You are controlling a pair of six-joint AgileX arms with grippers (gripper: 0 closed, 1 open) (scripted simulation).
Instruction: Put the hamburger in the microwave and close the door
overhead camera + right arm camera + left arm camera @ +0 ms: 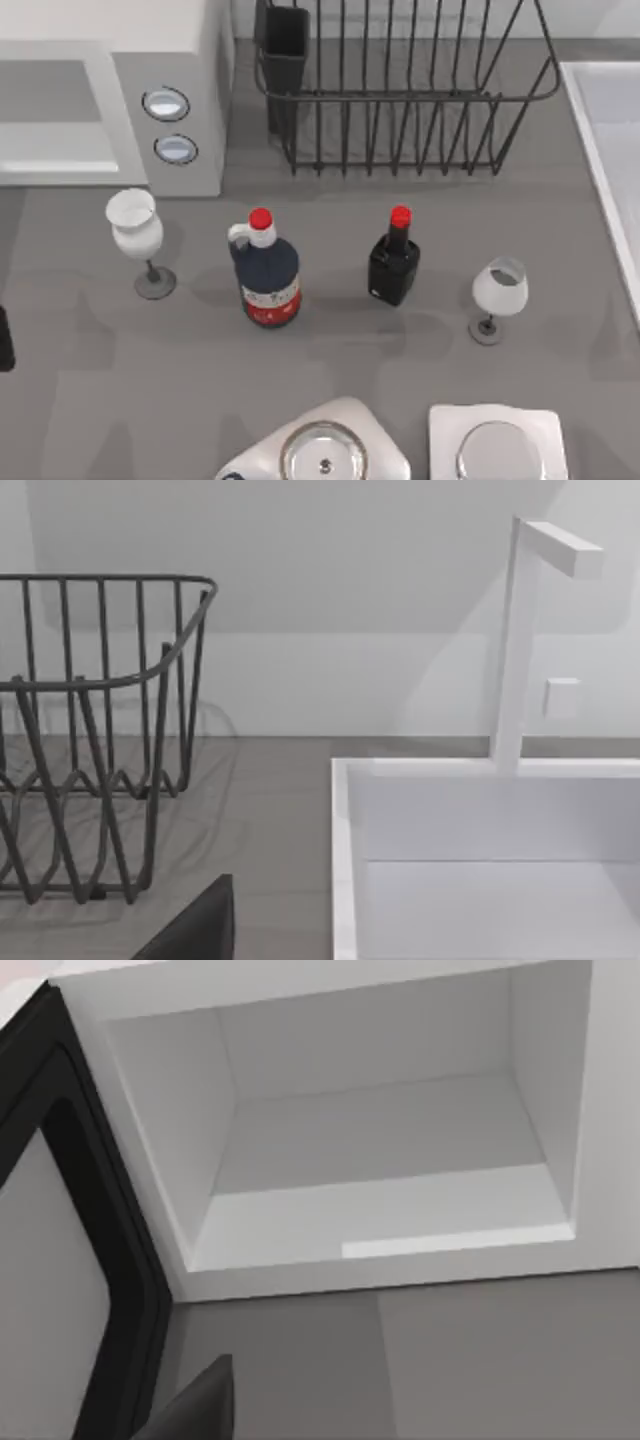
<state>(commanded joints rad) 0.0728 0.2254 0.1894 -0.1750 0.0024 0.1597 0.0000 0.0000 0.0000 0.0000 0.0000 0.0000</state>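
Clearly our microwave (380, 1160) stands open, door (60, 1290) swung aside; we cannot tell either end effector's state.

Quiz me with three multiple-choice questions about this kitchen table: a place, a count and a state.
1. Where is the black wire dish rack? A in the sink; B right of the white boxy microwave; C in front of the bottles.
2. Red-capped bottles on the grey table? A one; B two; C three.
3. The microwave's grey-windowed door is: A shut; B open; C detached.
B, it stands beside the microwave; B, one dark blue bottle, one black bottle; B, it is swung clear of the white cavity.
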